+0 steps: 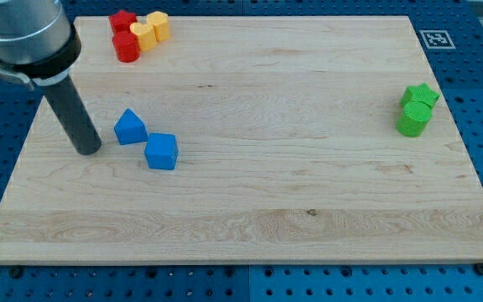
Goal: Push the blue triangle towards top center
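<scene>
Nearest the camera lies bare bench (241, 235). From the left: my tip (88, 151) stands near the left edge, just left of the blue triangle (130, 127), apart from it. No pincer exists, so nothing is held. A blue cube (161, 152) sits just beside the triangle's lower right. Pushing from here would likely drive the triangle away from the cube, toward top centre. Red blocks (125, 38) and yellow blocks (150, 30) crowd the top-left corner; green blocks (416, 109) sit by the right edge.

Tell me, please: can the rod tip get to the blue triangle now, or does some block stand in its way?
Probably yes. My tip stands just to the view's left of the blue triangle, with bare board between them. The blue cube lies on the triangle's far side, toward the view's right and bottom, so it does not block the way.
</scene>
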Robot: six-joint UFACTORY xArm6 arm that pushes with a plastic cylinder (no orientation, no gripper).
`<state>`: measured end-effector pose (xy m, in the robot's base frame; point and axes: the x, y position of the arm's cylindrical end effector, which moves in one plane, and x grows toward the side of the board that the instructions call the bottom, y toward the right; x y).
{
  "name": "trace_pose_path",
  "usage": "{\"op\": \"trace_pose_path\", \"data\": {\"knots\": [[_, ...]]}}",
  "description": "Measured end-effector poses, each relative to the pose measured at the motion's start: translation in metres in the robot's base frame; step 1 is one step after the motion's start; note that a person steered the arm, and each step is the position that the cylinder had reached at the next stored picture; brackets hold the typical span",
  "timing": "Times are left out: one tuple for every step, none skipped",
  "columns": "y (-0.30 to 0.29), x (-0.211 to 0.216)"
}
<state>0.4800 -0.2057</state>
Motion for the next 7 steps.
{"op": "trace_pose_path", "data": {"knots": [[0.061,-0.032],[0.116,-0.101],[0.129,-0.114],[0.113,-0.081],[0.122,-0.089],[0.137,-0.175],[0.137,-0.232]]}}
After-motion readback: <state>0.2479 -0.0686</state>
